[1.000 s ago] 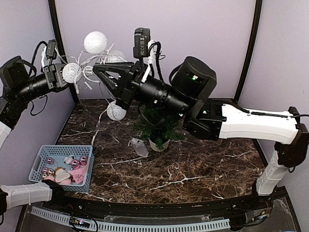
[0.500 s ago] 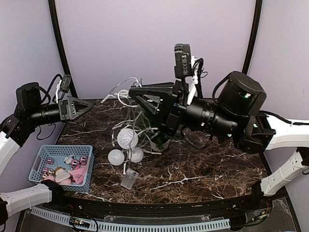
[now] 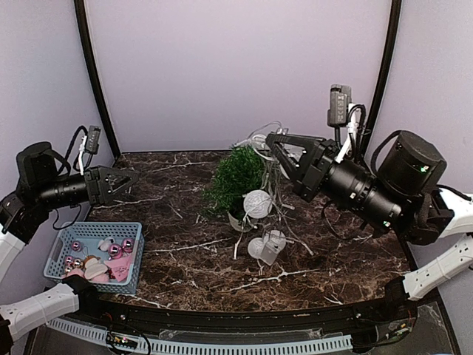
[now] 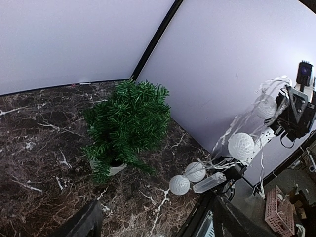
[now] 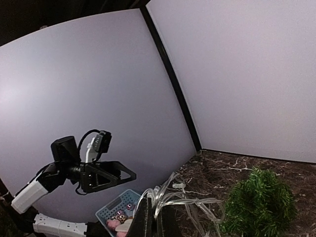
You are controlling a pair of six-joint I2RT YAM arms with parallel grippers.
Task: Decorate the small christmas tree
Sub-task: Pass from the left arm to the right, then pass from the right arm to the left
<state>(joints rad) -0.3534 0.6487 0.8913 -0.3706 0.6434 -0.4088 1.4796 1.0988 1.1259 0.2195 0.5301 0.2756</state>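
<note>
The small christmas tree (image 3: 235,176) stands in its white pot (image 3: 238,219) mid-table, also seen in the left wrist view (image 4: 129,118). My right gripper (image 3: 275,142) hovers just right of the tree top, shut on a bundle of clear light-string wire (image 5: 183,201). From that string hang white woven balls (image 3: 256,203), two of them low by the table (image 3: 258,248) beside a clear battery box (image 3: 270,256). My left gripper (image 3: 131,177) is open and empty, well left of the tree and pointing at it.
A blue basket (image 3: 66,238) with pink and silver ornaments sits at the near left edge, below my left arm. Dark posts stand at the back corners. The right arm's bulky body (image 3: 384,188) reaches over the table's right side.
My left gripper let go of the light string and moved down. The right arm swung right across the tree, carrying the string; the balls now hang at the tree's right.
</note>
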